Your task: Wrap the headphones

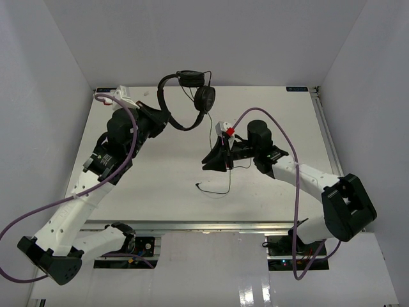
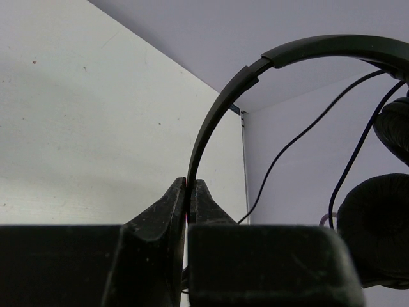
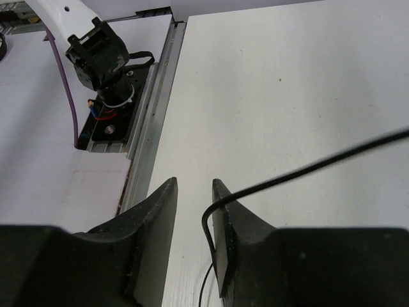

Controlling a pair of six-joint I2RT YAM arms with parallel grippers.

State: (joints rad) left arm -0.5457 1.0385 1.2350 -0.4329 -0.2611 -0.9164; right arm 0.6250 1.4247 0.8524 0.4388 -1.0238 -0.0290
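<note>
My left fingers (image 2: 185,199) are clamped tight on the thin arched headband of the small black on-ear headphones (image 1: 204,98), holding them up over the far left of the white tabletop (image 1: 160,192). My right fingers (image 1: 213,159) are parted a little, with the long thin black cord (image 3: 307,167) lying against one tip, not gripped. Plain white walls (image 1: 192,38) stand on three sides.

headband (image 2: 217,121): smooth black plastic, faint sheen | ear pad (image 2: 374,224): matt, soft-looking | table (image 3: 287,96): matt white | rail (image 3: 150,121): bare metal | right gripper (image 3: 193,185): matt black plastic
</note>
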